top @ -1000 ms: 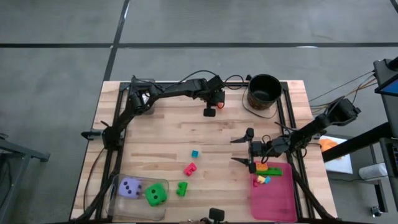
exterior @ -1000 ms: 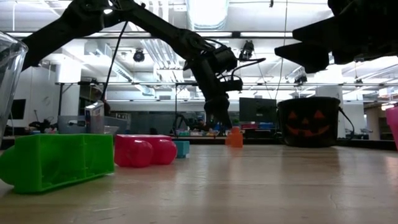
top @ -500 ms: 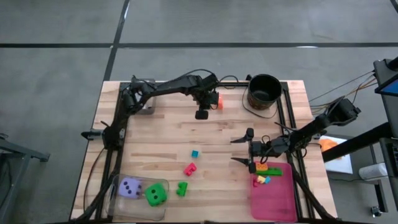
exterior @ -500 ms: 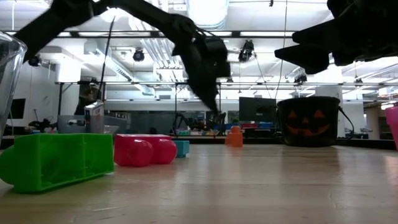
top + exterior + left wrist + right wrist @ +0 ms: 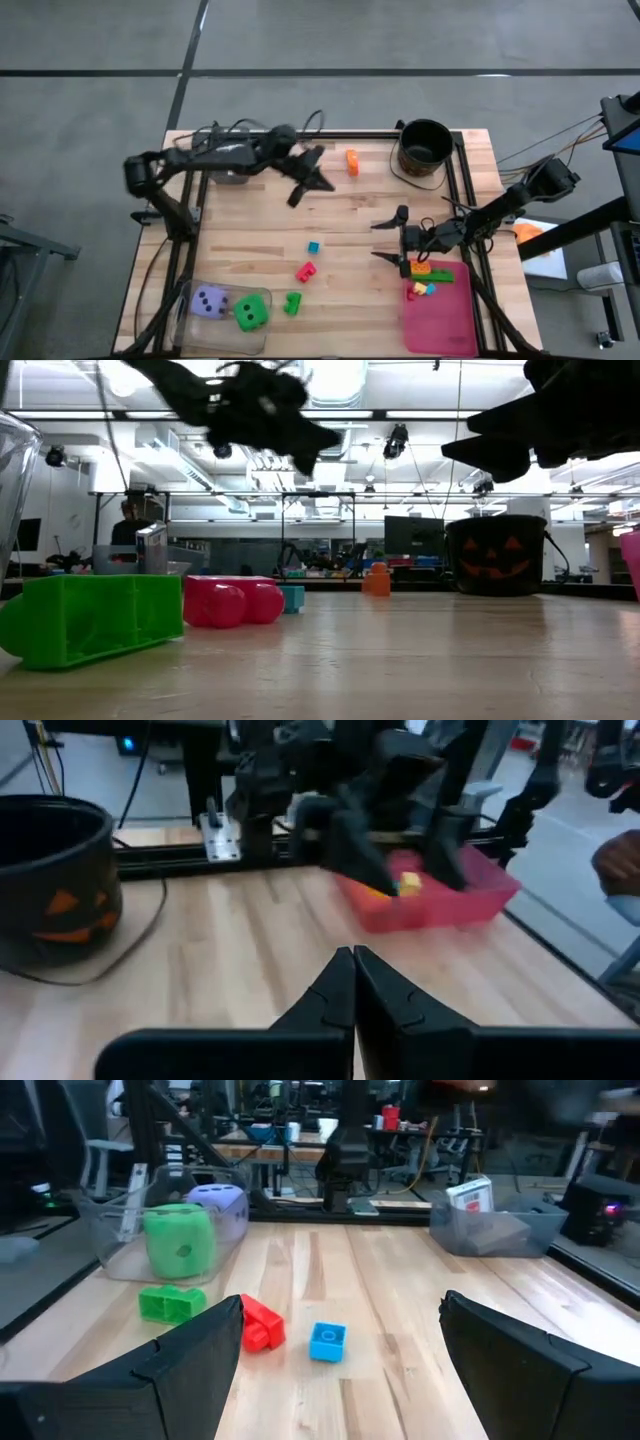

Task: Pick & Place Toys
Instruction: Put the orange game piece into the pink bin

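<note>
Left gripper (image 5: 303, 187): closed, nothing held, raised over the table's far half.
Orange brick (image 5: 352, 161): on the table near the left gripper, apart.
Right gripper (image 5: 393, 240): spread wide, empty, beside the pink tray (image 5: 440, 315).
Blue brick (image 5: 313, 247): ahead of the right gripper, apart.

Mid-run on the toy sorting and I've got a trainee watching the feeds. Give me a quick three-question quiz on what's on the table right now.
1. True or false: the orange brick lies inside the black bucket.
2. Which hand has its fingers apart? A) left hand B) right hand
3. Fill in: the green die and purple die sit in a clear ____ at the table's near left corner.

Key:
1. False. It rests on the wood beside the bucket.
2. B. The left hand is shut and empty above the table; the right hovers open by the pink tray.
3. Container.
</note>
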Controlling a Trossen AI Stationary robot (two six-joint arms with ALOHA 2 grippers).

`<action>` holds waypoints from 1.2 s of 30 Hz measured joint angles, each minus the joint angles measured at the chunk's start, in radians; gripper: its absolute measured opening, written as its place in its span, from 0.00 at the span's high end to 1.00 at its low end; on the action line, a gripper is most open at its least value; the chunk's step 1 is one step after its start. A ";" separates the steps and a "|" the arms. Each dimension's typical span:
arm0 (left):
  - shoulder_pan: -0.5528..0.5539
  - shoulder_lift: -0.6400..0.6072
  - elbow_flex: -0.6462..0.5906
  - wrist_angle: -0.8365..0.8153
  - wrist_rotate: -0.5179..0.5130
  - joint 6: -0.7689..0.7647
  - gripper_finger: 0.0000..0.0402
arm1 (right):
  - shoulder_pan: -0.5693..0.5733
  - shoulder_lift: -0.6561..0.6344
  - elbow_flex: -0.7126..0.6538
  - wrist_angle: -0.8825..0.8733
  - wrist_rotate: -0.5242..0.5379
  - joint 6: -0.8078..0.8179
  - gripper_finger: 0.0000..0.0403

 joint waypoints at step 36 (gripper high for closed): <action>-0.016 -0.581 -0.841 0.465 -0.118 -0.135 0.29 | -0.824 0.632 1.349 -1.764 -0.386 0.236 0.04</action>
